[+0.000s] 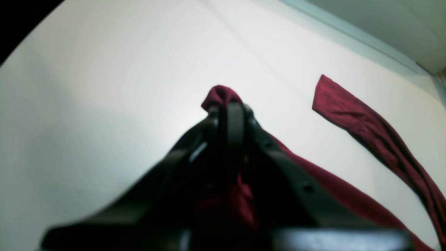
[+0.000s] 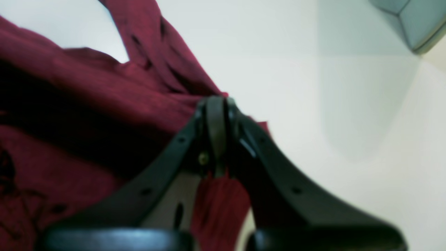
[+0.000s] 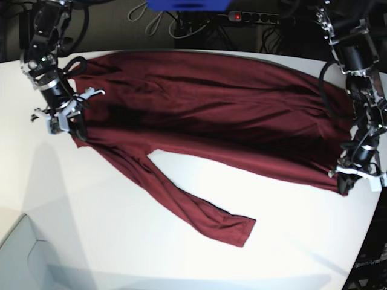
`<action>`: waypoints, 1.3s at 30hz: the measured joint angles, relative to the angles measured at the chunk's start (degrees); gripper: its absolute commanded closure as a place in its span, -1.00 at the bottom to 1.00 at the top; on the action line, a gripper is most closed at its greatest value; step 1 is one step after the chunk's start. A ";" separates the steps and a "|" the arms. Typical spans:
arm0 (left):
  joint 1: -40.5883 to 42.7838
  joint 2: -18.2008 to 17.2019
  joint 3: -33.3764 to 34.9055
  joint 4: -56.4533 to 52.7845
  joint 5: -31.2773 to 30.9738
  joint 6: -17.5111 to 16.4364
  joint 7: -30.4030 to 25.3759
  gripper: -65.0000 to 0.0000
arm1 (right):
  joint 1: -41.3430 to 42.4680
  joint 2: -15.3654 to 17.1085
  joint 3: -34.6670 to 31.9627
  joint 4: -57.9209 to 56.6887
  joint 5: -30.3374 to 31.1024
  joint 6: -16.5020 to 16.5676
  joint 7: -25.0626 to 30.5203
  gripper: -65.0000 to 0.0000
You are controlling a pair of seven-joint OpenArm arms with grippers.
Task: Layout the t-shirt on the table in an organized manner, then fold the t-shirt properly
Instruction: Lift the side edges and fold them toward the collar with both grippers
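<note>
The dark maroon t-shirt (image 3: 211, 103) lies spread across the white table (image 3: 121, 241), and one long sleeve (image 3: 199, 211) trails toward the front. My left gripper (image 3: 347, 181) is at the shirt's left corner in the base view. In the left wrist view the left gripper (image 1: 226, 104) is shut on a pinch of fabric (image 1: 220, 94), with the sleeve (image 1: 366, 129) off to its right. My right gripper (image 3: 75, 128) is at the shirt's right edge. In the right wrist view the right gripper (image 2: 216, 104) is shut on cloth of the shirt (image 2: 104, 97).
Behind the table's far edge are cables and a power strip (image 3: 242, 16) with a red light, plus a blue object (image 3: 187, 5). The table's curved edge (image 3: 15, 235) runs along the front left. Bare white tabletop (image 3: 290, 254) lies in front of the shirt.
</note>
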 measured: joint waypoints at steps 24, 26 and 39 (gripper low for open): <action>16.55 -0.26 -4.59 7.19 -1.14 -0.02 0.20 1.00 | -8.66 0.22 -0.13 -0.39 0.04 -0.04 0.35 1.00; 17.49 -0.24 -6.62 8.33 -2.69 -0.42 0.26 1.00 | -8.50 0.26 -0.11 -0.37 0.04 -0.04 0.52 1.00; 19.91 -0.26 -7.98 4.02 -2.64 -0.22 0.17 1.00 | -10.10 0.39 -2.19 -0.37 -0.13 -0.07 0.17 1.00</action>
